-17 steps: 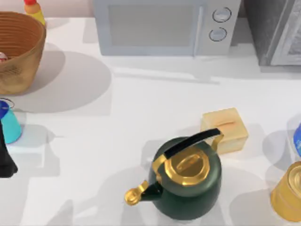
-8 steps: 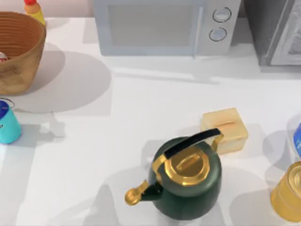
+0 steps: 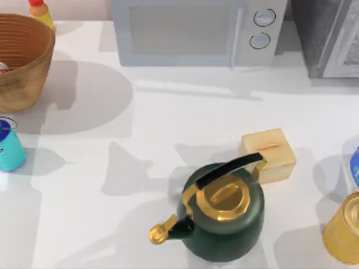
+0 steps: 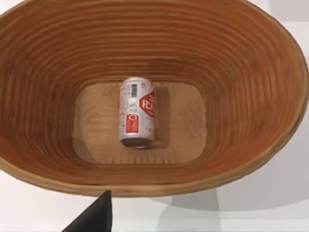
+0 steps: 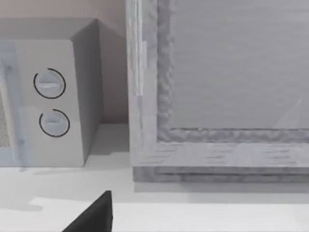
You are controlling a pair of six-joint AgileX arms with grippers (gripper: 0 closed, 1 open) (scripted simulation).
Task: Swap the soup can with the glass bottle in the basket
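Fingertip evidence is slight: one dark finger of the left gripper is seen at the edge of the left wrist view, so whether those jaws are open or shut cannot be told, and nothing is seen held. From that view the basket is looked into from above its rim, and a red-and-white drink can is found lying on its side on the woven floor. In the top view a light-blue cup stands upright on the table just in front of the basket, at the table's left edge. A second ago the left arm was seen beside the cup; it has since been lifted away and brought over the basket. The drink can is therefore judged the next target, with the cup left untouched. The right arm is parked facing the microwave.
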